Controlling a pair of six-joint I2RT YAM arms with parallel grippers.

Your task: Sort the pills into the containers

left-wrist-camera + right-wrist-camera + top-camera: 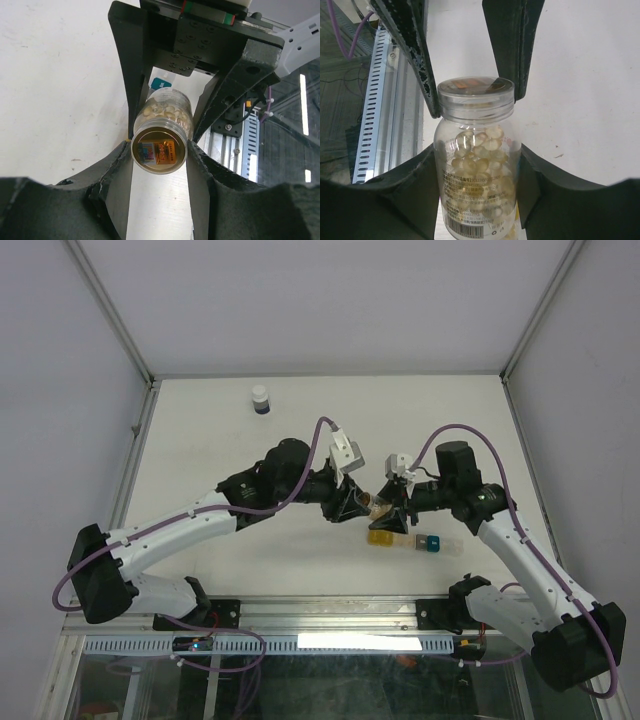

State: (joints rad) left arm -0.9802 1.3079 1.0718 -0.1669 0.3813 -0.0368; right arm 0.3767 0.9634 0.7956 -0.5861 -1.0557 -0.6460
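Observation:
A small clear vial (379,506) full of pale tan pills (479,150) is held in the air between both grippers. My right gripper (477,170) is shut on the vial's body (477,200). My left gripper (159,150) is shut on the vial's clear cap (159,151), which faces the left wrist camera. In the top view the left gripper (355,502) and the right gripper (397,506) meet tip to tip. The containers (405,540), a strip with a yellow and a teal compartment, lie on the table just in front of the vial. A teal bit (161,82) of the strip shows behind the vial.
A white-capped dark blue bottle (260,400) stands at the far left back of the white table (200,450). A metal rail (330,612) runs along the near edge, and walls close in the sides.

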